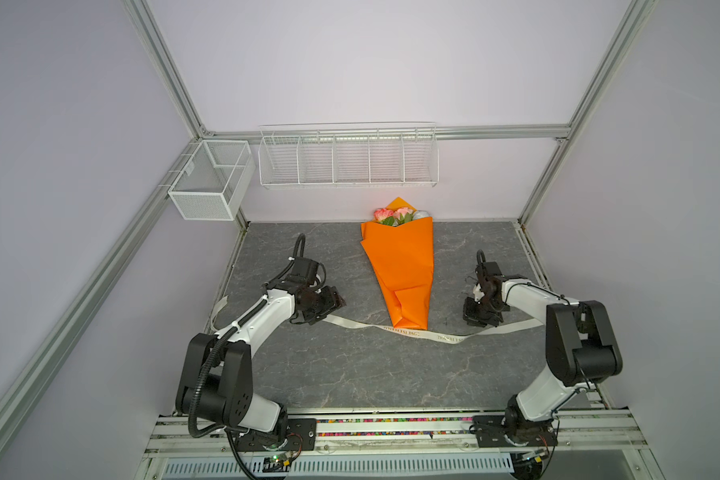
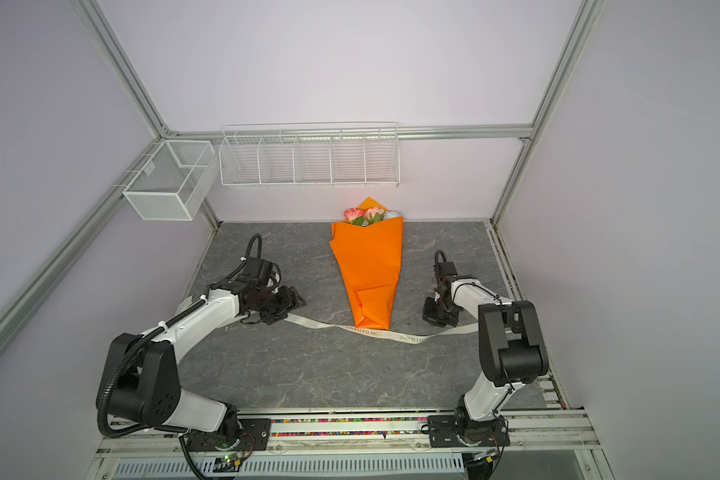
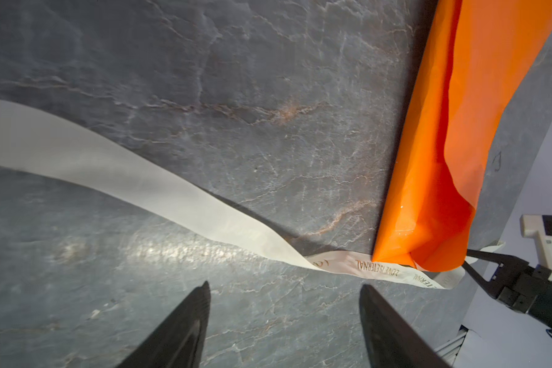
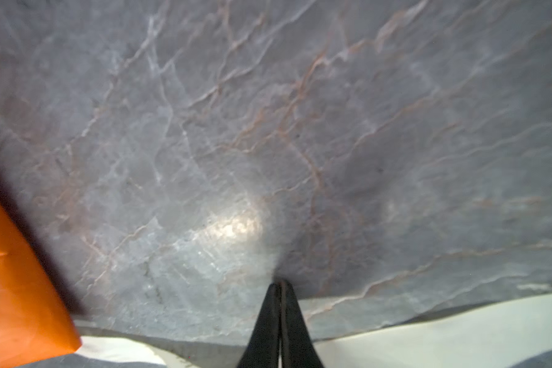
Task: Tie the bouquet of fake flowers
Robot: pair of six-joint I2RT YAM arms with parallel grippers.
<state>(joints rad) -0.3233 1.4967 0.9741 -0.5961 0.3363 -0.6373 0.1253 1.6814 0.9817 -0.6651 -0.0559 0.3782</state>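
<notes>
The bouquet [image 1: 400, 266] [image 2: 368, 266] lies flat on the grey table, a long orange paper cone with its narrow end toward me. The fake flowers [image 1: 395, 216] [image 2: 368, 216], pink and white roses, peek from its wide far end. A cream printed ribbon [image 1: 391, 330] [image 3: 141, 184] [image 4: 459, 331] runs loose across the table under the narrow end. My left gripper [image 1: 339, 303] [image 3: 284, 286] is open and empty, just left of the cone beside the ribbon. My right gripper [image 1: 472, 318] [image 4: 281, 283] is shut right of the cone, low over the ribbon; whether it pinches the ribbon I cannot tell.
A white wire rack [image 1: 348, 158] with several compartments hangs on the back wall. A white mesh basket [image 1: 211, 178] hangs at the left wall. Aluminium frame posts stand at the table's [image 1: 350, 374] far corners. The ribbon's left end trails off the table's left edge.
</notes>
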